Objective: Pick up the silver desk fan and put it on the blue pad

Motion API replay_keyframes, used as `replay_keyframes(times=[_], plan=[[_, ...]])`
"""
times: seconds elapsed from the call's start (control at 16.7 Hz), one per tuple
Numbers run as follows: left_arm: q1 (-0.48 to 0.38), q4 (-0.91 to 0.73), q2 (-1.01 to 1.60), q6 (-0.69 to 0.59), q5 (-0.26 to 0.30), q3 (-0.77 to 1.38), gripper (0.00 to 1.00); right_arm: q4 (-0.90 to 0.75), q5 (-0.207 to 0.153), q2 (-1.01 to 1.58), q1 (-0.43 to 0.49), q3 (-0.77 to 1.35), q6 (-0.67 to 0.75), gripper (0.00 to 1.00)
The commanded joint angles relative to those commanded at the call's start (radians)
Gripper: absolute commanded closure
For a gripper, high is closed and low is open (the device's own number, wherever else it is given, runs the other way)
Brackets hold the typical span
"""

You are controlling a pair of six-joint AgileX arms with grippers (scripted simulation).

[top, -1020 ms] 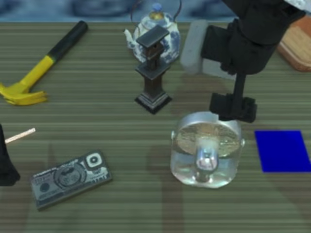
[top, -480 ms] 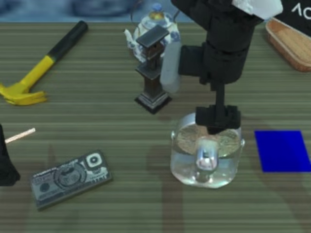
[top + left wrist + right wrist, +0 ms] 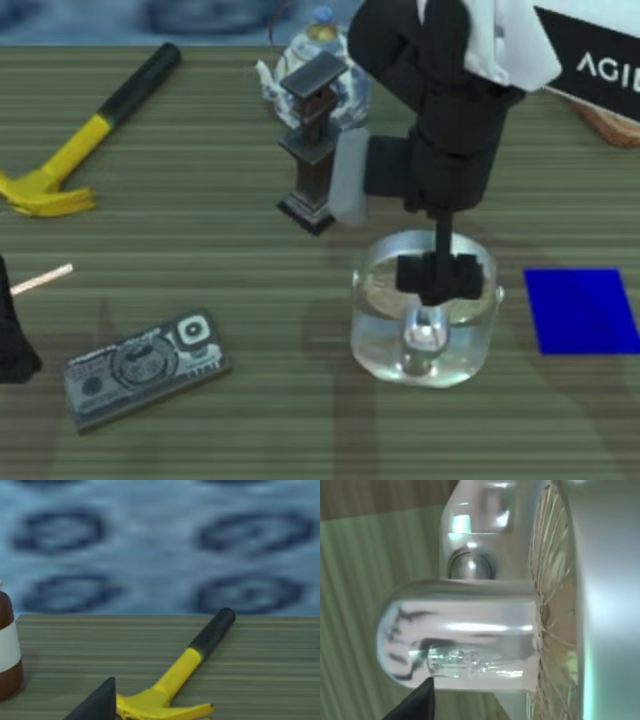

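The step in hand is the approach to the grasp. The right tool [image 3: 436,280] hangs directly over the silver desk fan [image 3: 425,335], which rests on the table [image 3: 250,420] right of centre, with the blue pad [image 3: 583,311] just beside it toward the right edge and bare. In the right wrist view the fan's bulbous motor housing [image 3: 460,632] fills the frame, one dark fingertip [image 3: 417,705] near it, so the tool seems about level with the housing. I cannot tell whether its fingers are parted or closed on the fan. The left tool [image 3: 12,335] sits parked at the table's left edge. Next, I judge, comes a firm grip on the housing, then a lift and a short carry rightward to the pad.
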Motion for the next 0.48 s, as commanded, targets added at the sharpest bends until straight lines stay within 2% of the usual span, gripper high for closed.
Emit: replay_keyframes(times=[0.3, 0.48], plan=[[0.0, 0.0, 0.0, 0.0, 0.0, 0.0, 0.0, 0.033, 0.0, -0.001, 0.001, -0.033, 0.001, 0.0], [0.0, 0.0, 0.0, 0.0, 0.0, 0.0, 0.0, 0.033, 0.0, -0.001, 0.001, -0.033, 0.001, 0.23]])
